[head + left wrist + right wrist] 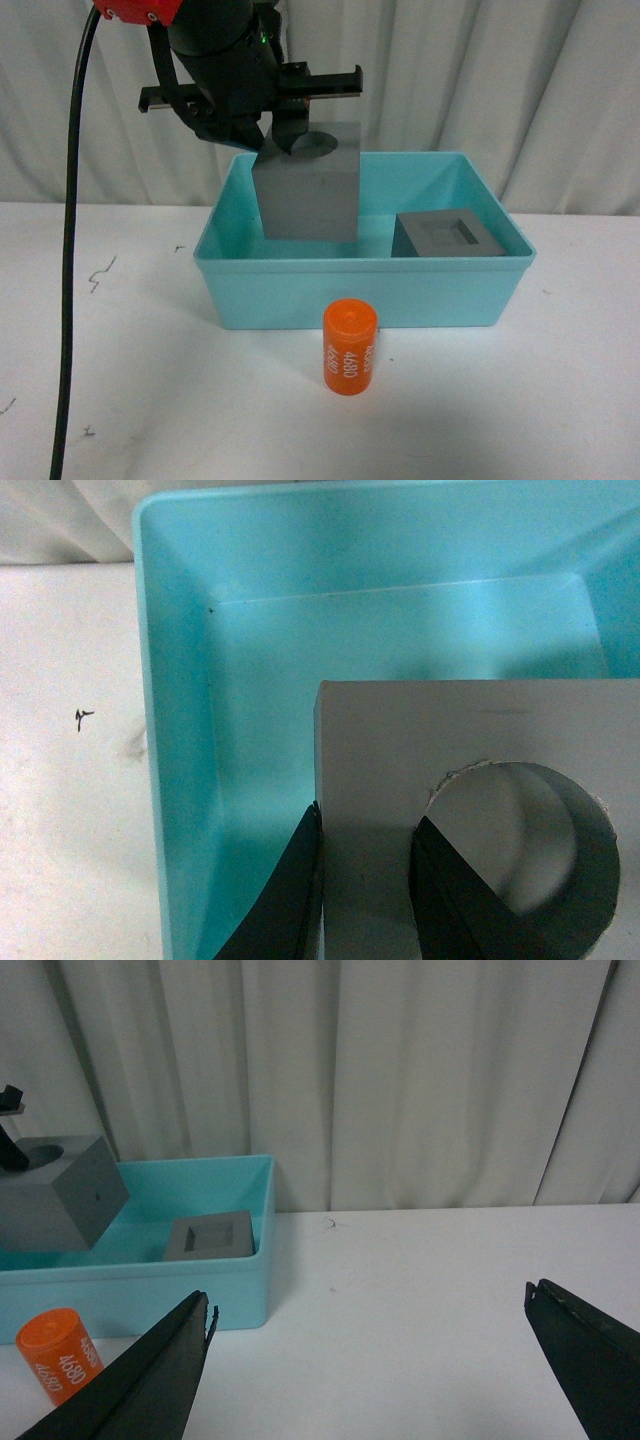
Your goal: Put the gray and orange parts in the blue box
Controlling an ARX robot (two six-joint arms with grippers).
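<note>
here, matte gray cube (308, 200), round recess

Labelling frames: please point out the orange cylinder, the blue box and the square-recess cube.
orange cylinder (348, 362), front view, numbered side.
blue box (260, 295), front view, near wall.
square-recess cube (455, 233), front view, recess floor.

Robotics lab, test station: we see a bare white surface (120, 400) scuffed with small dark marks (100, 272) and screened at the back by a pleated pale curtain (520, 90) instead of a wall. A thick black cable (68, 250) hangs from the red-and-black left arm (215, 60). The props are plain test pieces: a blue box (270, 295), a gray cube with a round recess (308, 195), a gray cube with a square recess (450, 235), and an orange cylinder (349, 348) with white numerals.
</note>
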